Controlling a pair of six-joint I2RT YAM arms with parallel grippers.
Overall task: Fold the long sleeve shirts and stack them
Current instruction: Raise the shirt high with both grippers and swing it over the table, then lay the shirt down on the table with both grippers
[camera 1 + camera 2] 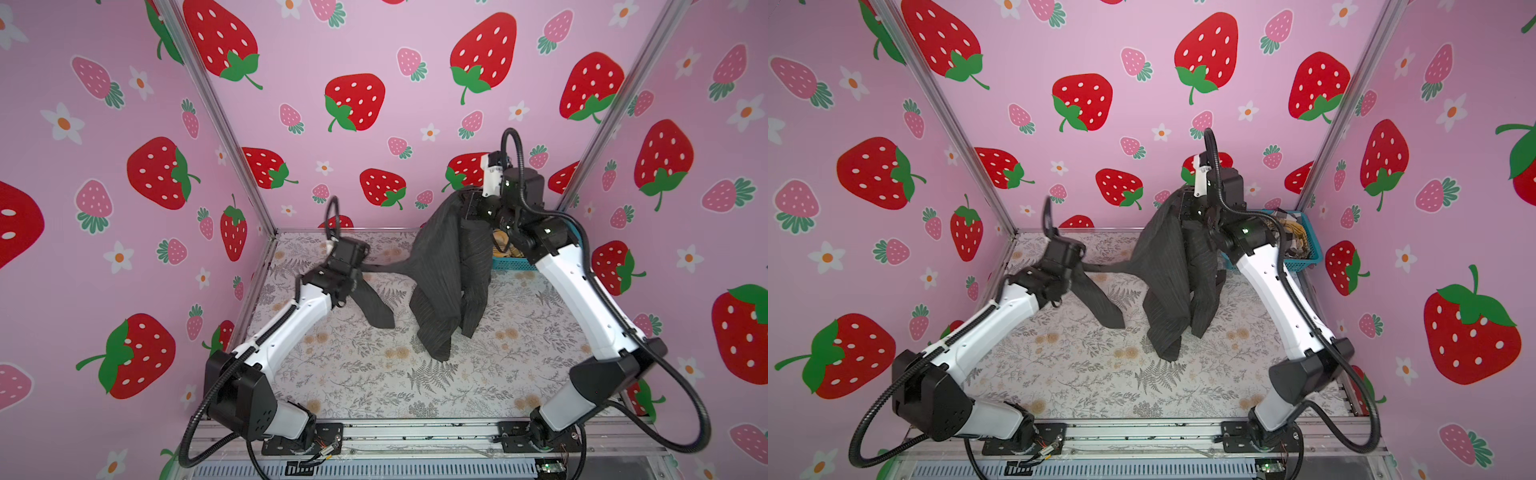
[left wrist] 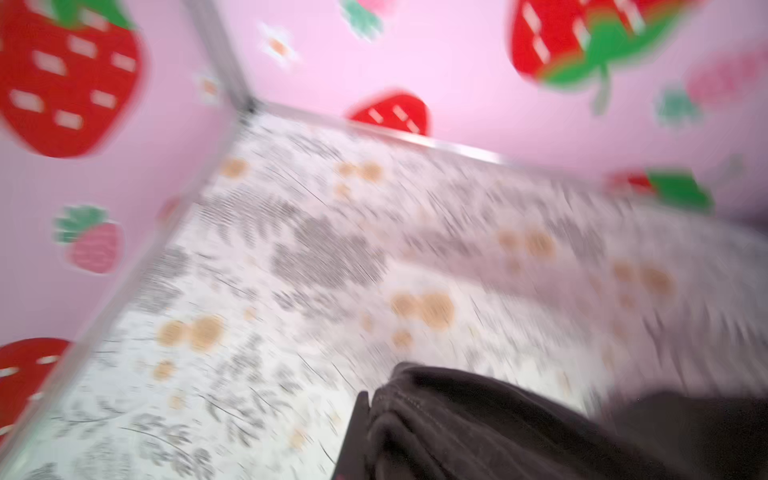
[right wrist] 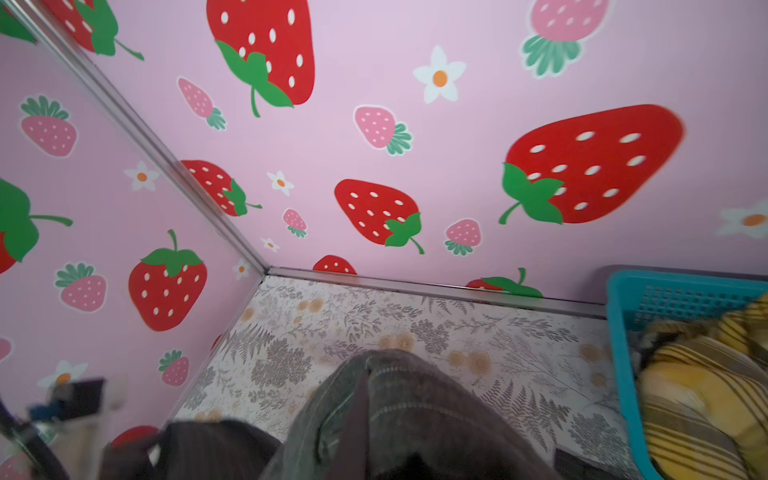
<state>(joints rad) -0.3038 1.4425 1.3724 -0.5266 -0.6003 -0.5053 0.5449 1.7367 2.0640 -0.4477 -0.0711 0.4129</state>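
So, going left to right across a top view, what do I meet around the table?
left gripper → dark shirt → basket

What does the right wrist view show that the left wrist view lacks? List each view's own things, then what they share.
Right wrist only: a blue basket holding a yellow striped shirt, and the left arm, blurred.
Left wrist only: nothing of its own; the whole picture is smeared.
Both: the dark shirt bunched close to the lens, the flowered table with its far corner, and the strawberry walls.
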